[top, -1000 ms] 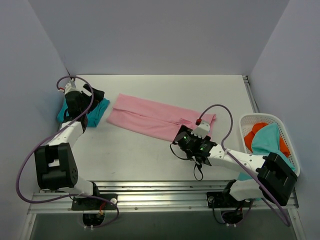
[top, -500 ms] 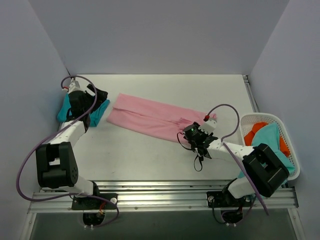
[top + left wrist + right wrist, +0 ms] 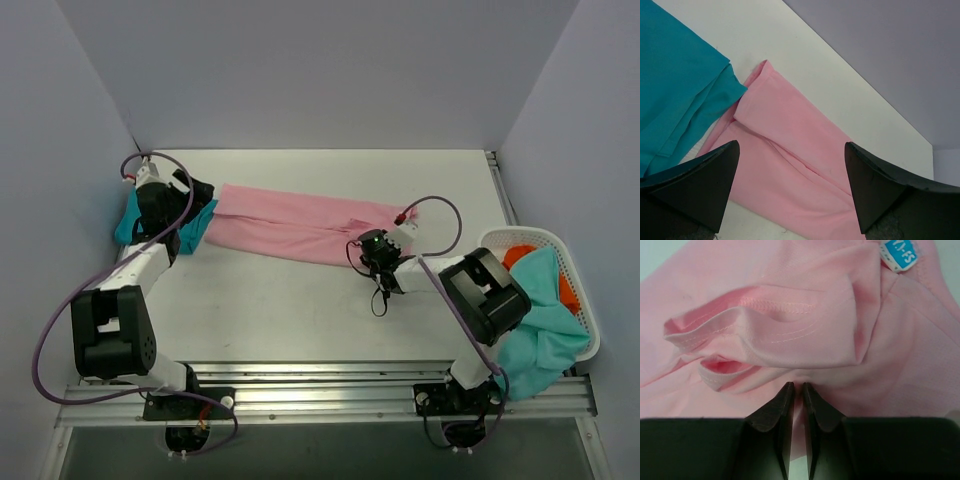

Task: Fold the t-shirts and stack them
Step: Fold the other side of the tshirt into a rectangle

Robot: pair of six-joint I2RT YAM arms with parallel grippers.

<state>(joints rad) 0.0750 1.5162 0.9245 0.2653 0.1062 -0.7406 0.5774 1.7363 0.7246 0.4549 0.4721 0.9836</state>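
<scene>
- Pink tee [image 3: 290, 222]: a long folded strip lying flat across the worktop [image 3: 280, 310]. Its left end touches the teal tee [image 3: 675, 95], which lies folded at the left edge.
- Right pincer [image 3: 796, 387]: fingers all but together with thin pink cloth in the slit, at the strip's right end near the neck label [image 3: 898, 252].
- Left pincer [image 3: 791, 145]: wide apart and empty, above the strip's left end.
- Handling (judgement): light, limp cotton that sags and creases, and the layers slip. Best taken at hems or fold edges, both ends at once, so the layers lift together.
</scene>
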